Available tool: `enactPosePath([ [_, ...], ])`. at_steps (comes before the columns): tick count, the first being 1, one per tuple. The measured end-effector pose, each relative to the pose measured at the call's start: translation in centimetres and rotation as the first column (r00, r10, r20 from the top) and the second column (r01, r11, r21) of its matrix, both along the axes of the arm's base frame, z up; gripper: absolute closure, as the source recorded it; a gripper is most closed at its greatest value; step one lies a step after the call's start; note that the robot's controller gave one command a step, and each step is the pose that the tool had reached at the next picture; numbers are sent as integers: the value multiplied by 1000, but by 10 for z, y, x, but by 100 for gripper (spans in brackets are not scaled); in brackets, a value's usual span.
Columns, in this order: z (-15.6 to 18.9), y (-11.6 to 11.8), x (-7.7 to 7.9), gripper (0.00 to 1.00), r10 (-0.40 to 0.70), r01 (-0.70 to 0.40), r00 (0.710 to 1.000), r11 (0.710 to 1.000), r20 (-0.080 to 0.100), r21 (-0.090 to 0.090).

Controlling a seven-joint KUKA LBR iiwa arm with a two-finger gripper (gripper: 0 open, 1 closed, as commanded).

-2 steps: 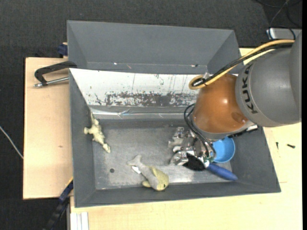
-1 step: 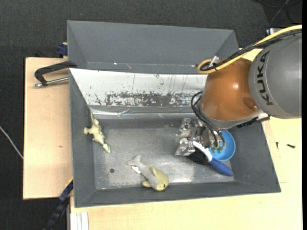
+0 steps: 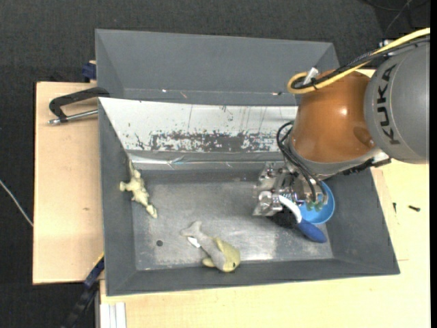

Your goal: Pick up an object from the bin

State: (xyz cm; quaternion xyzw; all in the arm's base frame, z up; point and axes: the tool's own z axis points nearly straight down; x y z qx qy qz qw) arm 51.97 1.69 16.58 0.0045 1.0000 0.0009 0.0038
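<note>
Gripper [image 3: 272, 200] beside blue round thing [image 3: 319, 209], near right wall of bin [image 3: 116, 183], grip state unclear, bare floor leftward

Scuffed metal bin [image 3: 117, 203], glossy blue plastic piece [image 3: 321, 212], shiny orange cover [image 3: 328, 121]

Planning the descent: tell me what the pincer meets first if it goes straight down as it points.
Likely the blue scoop close under the pincer, else the bin floor beside it; depth is unclear.

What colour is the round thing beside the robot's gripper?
The round thing is blue, in the camera view.
</note>
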Motion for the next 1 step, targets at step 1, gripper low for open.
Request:
enactPosePath([
  [1,10,1,1,100,-1,1,1000,1000,-2,0],
])
